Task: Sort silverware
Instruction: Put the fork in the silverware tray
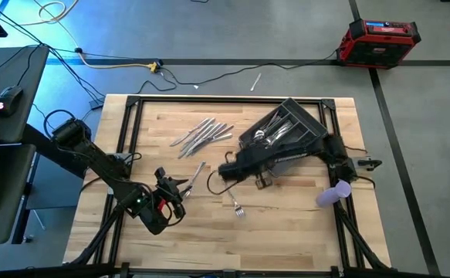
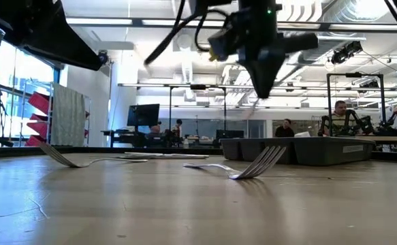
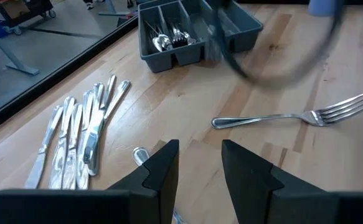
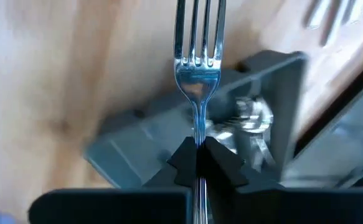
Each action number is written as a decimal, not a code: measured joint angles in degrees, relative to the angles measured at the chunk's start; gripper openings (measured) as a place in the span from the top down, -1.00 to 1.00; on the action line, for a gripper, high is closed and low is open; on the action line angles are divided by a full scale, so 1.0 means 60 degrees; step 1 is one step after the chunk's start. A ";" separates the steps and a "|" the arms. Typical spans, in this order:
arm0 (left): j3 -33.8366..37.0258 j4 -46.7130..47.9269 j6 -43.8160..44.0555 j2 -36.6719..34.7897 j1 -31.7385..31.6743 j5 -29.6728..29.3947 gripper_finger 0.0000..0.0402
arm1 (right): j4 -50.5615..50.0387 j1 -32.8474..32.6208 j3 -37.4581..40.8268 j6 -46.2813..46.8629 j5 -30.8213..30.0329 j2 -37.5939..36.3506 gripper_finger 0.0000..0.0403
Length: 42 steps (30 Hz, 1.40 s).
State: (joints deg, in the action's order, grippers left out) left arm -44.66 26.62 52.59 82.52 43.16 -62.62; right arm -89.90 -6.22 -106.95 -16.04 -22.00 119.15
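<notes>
My right gripper (image 4: 197,152) is shut on a silver fork (image 4: 198,62). It hangs over the near left corner of the dark grey tray (image 1: 306,123), well above the table in the low view (image 2: 261,82). Spoons and forks (image 3: 169,38) lie in the tray's compartments. A pile of knives (image 1: 201,135) lies flat on the wood left of the tray. A second fork (image 1: 238,207) lies nearer the front edge. My left gripper (image 3: 200,165) stands part open well above the table, and a third utensil's handle end (image 3: 140,154) lies beside one of its fingers. My right gripper pinches the fork's slim handle (image 4: 198,134) between its two fingers. The handle runs along the fingers and the tines stick out past the fingertips. The fingers slant steeply down from above. The fork is lifted clear over the tray's corner.
A purple object (image 1: 334,193) lies at the table's right edge by the right arm's base. Black rails (image 1: 132,123) frame the tabletop. Bare wood lies along the near edge. Beyond the table, the low view shows a room with people seated at desks (image 2: 340,109).
</notes>
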 joint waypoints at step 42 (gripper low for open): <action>-0.0004 -0.0604 0.0287 0.0390 0.0481 -0.0174 0.48 | 0.3906 0.5992 0.4614 -0.7061 0.0716 -0.2306 0.29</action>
State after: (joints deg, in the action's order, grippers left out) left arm -44.69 23.00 54.31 84.86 46.04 -63.66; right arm -66.47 29.73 -79.26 -58.41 -17.70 105.32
